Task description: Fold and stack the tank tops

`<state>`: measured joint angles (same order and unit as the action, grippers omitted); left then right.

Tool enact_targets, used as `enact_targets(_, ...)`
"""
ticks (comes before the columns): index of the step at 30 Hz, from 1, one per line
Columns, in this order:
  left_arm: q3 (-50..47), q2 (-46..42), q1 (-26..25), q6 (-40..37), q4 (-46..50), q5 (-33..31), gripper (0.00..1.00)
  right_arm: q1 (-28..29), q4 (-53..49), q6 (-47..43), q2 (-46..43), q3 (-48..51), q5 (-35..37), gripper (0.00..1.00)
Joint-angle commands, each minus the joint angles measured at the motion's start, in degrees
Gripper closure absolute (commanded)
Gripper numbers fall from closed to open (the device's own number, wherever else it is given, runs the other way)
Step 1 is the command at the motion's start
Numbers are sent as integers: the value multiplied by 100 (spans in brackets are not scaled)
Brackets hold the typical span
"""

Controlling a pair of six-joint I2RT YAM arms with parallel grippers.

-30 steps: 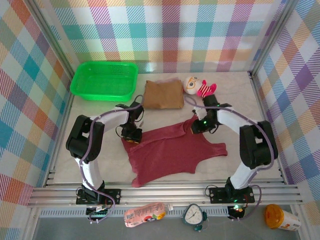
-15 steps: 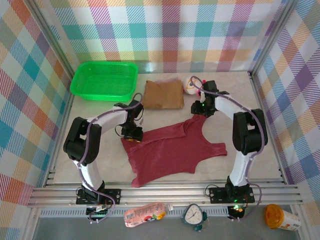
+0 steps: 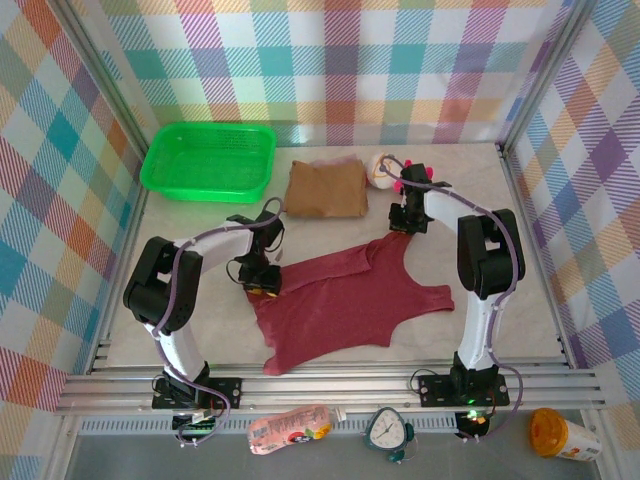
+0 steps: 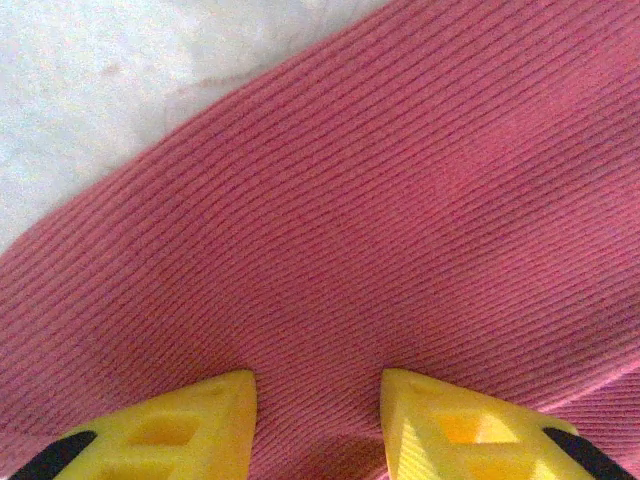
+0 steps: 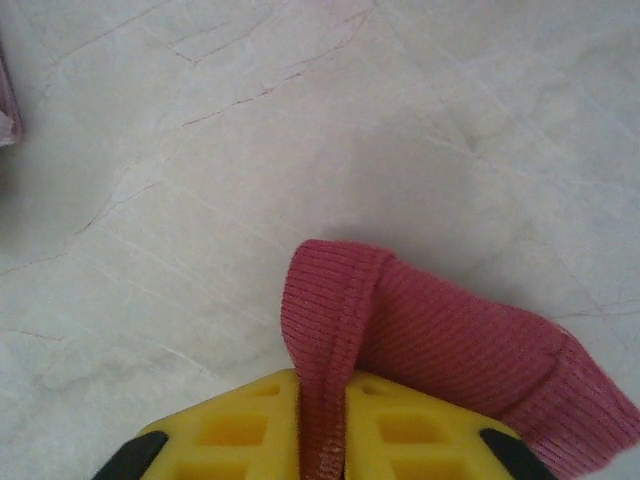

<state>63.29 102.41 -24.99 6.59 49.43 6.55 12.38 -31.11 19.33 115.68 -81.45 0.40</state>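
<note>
Pale, veined bench [image 3: 500, 300], boxed in by plaid walls [image 3: 340, 60].

Right hand [image 5: 322, 440]: fingers pressed together on a shoulder strap [image 5: 335, 300] of the maroon tank top [image 3: 345, 305]. The strap's ribbed edge runs up between them and flops over just ahead, with bare bench beyond.

Left hand [image 4: 318, 425]: fingers stand apart, tips down on the same garment's ribbed cloth near its far left corner. No fold is visibly gathered between them.

Outward: the maroon top lies spread mid-bench between the two arms, a little askew. Behind it sits the tan tank top [image 3: 326, 190], already folded. The green basket [image 3: 210, 160] is off to that one's left. A plush toy [image 3: 382, 168] lies just beside the right arm's wrist.

Risks, as judged:
- The right pinch is on a narrow strap only. A quick lift or pull could slide it free, or stretch the knit instead of carrying the body of the cloth.
- The left hand has no grip. If the right moves alone, the top would drag and twist, and the fold line would come out crooked.
- The toy and the folded tan top are close to the right arm. A wide swing could knock either one or rumple the finished fold.
</note>
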Motion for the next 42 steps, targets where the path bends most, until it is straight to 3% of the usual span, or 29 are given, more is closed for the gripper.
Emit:
enact_targets(1,-158,-107,-23,-9,89,35,62,-114,30,78,-69,-99,-116,91)
enact_targets(8,-166,5,-21,-25,58,139,62,-194,1970,508,-1022,1064,-848,96)
enact_targets(15,-143,84,-18,-164,179,57,62,-633,4137,2025,-1715,2733,-1872,95)
enact_targets(21,-150,112,-22,-252,249,-11,62,-1108,5012,2477,-1724,3741,-2114,93)
enact_targets(24,-111,147,1,-313,304,-59,62,-1349,5111,2403,-1457,3786,-2473,86)
enact_targets(31,-32,149,8,-371,420,-136,62,-1611,5005,2549,-1117,3846,-2558,81)
enact_targets(36,15,165,17,-409,497,-167,62,-1761,3569,2306,-1337,3297,-1960,76)
enact_targets(42,69,218,22,-426,555,-203,62,-1958,3435,2603,-1063,3046,-2053,76)
